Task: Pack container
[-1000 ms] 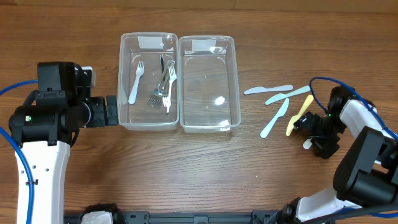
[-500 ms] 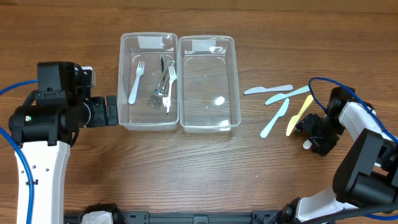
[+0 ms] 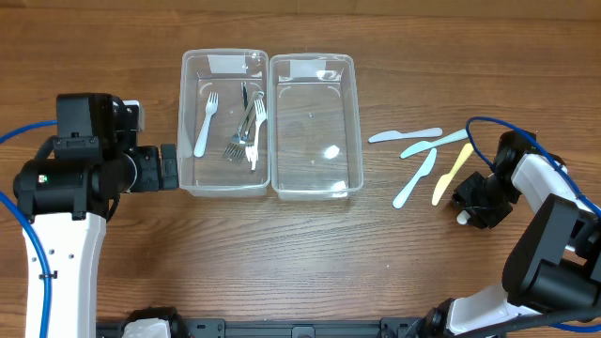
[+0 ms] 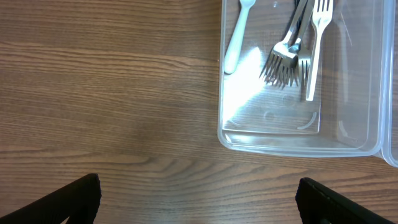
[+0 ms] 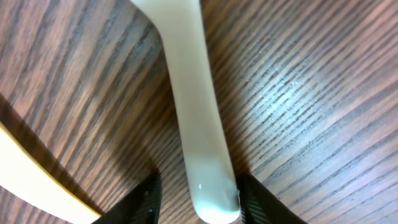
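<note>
The right gripper (image 5: 200, 198) sits low on the wooden table (image 5: 311, 93), its fingers narrowly straddling the handle of a white plastic utensil (image 5: 186, 93) but not visibly clamping it, just beside a yellow knife (image 3: 452, 173). The left gripper (image 4: 198, 199), spread wide and holding nothing, hovers next to the clear container (image 3: 185, 131) of forks (image 3: 246, 127).

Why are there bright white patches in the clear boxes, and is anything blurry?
Overhead view: glare spots in the empty container. Left wrist view: a bright reflection across the fork container. Right wrist view: very close, white utensil slightly soft, sheen on the table, dark fingertips blurred.
</note>
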`<state>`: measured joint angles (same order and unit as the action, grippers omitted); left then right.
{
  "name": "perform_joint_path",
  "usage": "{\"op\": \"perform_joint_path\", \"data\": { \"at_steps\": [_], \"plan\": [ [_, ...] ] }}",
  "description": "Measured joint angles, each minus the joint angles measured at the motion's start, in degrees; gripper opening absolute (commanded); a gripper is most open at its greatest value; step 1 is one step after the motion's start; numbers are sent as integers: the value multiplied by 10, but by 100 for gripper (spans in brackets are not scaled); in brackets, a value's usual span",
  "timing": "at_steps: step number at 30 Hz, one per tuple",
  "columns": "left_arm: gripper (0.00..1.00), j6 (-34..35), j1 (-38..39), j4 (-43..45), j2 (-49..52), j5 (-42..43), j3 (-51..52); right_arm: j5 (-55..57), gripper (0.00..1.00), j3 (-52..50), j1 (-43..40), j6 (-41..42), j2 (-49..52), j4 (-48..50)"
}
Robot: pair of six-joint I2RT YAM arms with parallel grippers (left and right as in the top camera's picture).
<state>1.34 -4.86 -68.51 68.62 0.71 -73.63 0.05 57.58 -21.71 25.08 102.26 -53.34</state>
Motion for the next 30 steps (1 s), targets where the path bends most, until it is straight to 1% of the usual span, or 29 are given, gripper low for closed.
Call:
{"op": "perform_joint_path", "data": {
  "at_steps": [9,11,16,22,24,26,28,30],
  "plan": [
    [100,0,0,0,0,0,0,1,39,0,0,1,0,2],
    [100,0,0,0,0,0,0,1,33,0,0,1,0,2],
    [100,0,0,0,0,0,0,3,30,0,0,1,0,6],
    [100,0,0,0,0,0,0,4,17,0,0,1,-1,9],
    [100,0,0,0,0,0,0,4,17,0,0,1,-1,9],
    [100,0,0,0,0,0,0,4,13,-1,0,0,-2,10],
    [100,0,0,0,0,0,0,4,12,-1,0,0,-2,11],
    [100,0,0,0,0,0,0,4,5,-1,0,-1,-2,11]
  ]
}}
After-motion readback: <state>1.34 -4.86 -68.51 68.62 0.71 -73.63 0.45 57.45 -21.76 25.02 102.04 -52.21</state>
